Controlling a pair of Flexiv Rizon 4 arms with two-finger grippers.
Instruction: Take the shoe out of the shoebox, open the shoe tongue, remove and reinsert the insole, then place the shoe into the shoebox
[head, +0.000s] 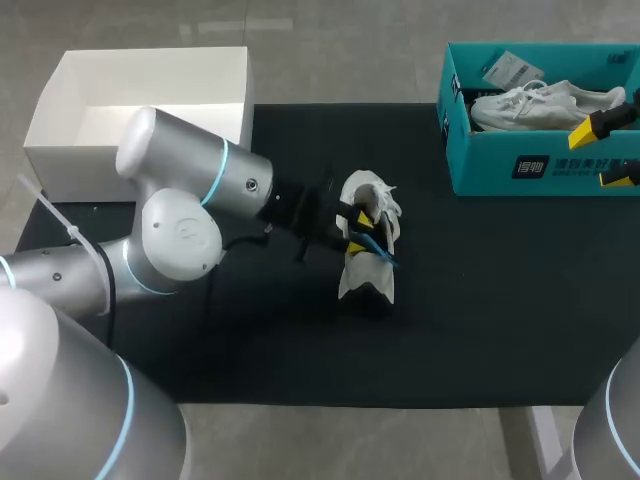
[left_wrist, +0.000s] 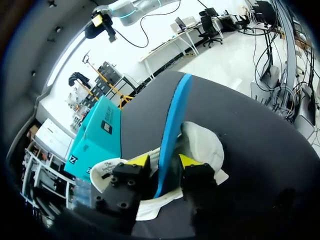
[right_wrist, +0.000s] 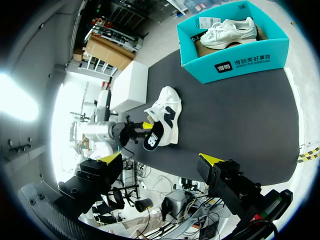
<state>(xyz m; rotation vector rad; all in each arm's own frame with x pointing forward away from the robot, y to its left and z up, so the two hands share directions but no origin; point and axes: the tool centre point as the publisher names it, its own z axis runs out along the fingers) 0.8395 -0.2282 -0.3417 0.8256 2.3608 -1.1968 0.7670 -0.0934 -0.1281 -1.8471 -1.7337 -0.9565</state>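
A white shoe (head: 368, 240) stands upright on the black mat (head: 480, 300) in the middle of the table. A blue insole (left_wrist: 172, 125) stands half out of the shoe's (left_wrist: 202, 145) opening. My left gripper (head: 358, 232) is at that opening. Its fingers (left_wrist: 137, 161) are open, one on each side of the insole with a gap on both sides. The teal shoebox (head: 500, 165) stands at the back right and holds a second white shoe (head: 545, 100). My right gripper (head: 605, 152) hangs open at the box's right end, with nothing between its fingers (right_wrist: 107, 160).
A white open box (head: 140, 110) sits at the back left, partly off the mat. My left arm (head: 190, 200) crosses the mat's left half. From the right wrist view the shoe (right_wrist: 165, 115) lies between that arm and the shoebox (right_wrist: 235, 55).
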